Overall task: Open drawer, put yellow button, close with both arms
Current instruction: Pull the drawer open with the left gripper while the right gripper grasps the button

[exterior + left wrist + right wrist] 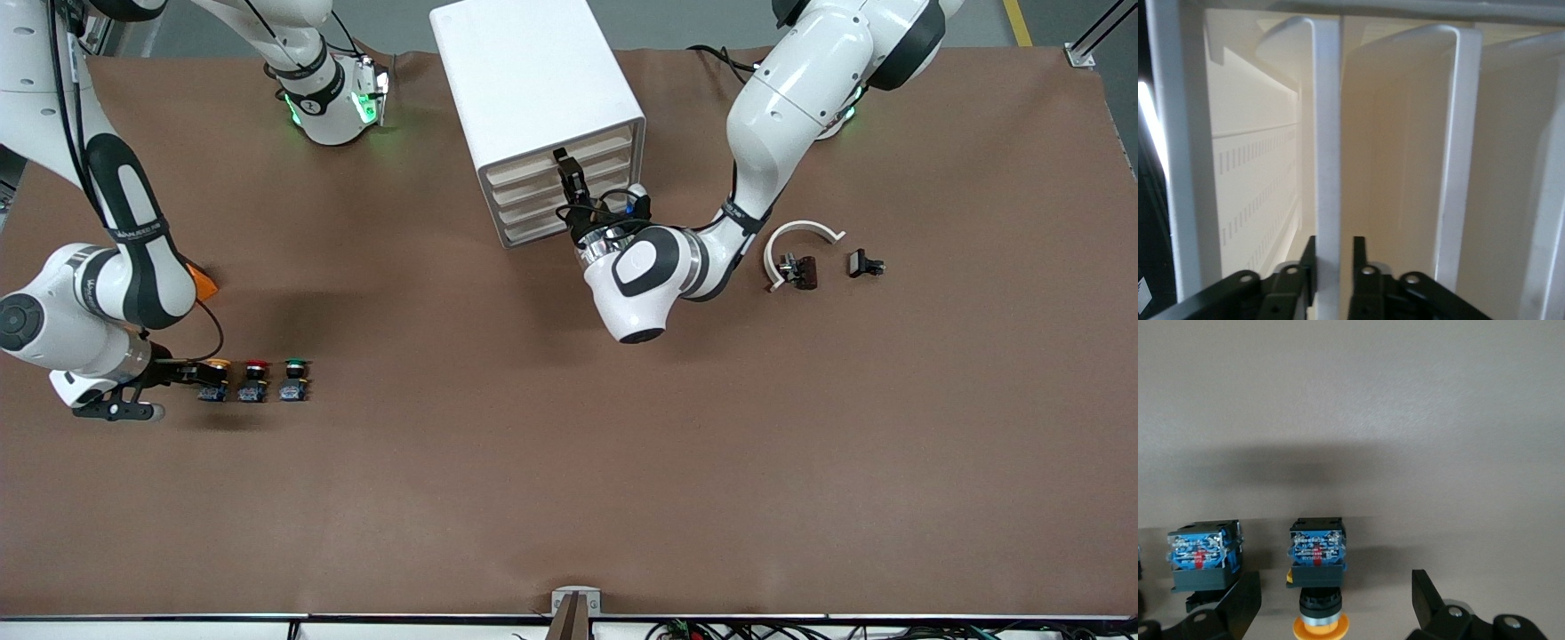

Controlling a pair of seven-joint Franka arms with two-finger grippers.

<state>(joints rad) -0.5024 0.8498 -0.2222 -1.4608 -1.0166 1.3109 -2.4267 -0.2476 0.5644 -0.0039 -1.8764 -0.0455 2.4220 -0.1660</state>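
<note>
Two steps in hand at once, by the look of it. Left gripper [565, 171] at the front of the white cabinet [533, 80], jaws narrowed to a slim gap around the upright lip of a cream drawer front [1328, 153], one finger [1309, 263] on each side of it. From the front view, that lip most likely the top drawer [562, 148], though the exact row hard to confirm. Best done with a straight pull along the drawer's own line toward the front camera, no twisting, grip kept low on the lip so it does not slip out. Right gripper [197, 373] still a little above the table [569, 498], at the right arm's end, jaws spread wide on either side of the yellow button [215, 377], nothing clamped yet; cap toward the wrist, bluish base block [1317, 548] pointing away. Worth centring on the black neck before squeezing, and keeping clear of the red button [254, 380] just beside it, with the green button [295, 379] next along. Drawer interiors dim and seemingly bare where visible in the left wrist view; nothing seen inside. Near the left arm's end, a white curved piece [797, 238] and two small dark parts lying apart.
</note>
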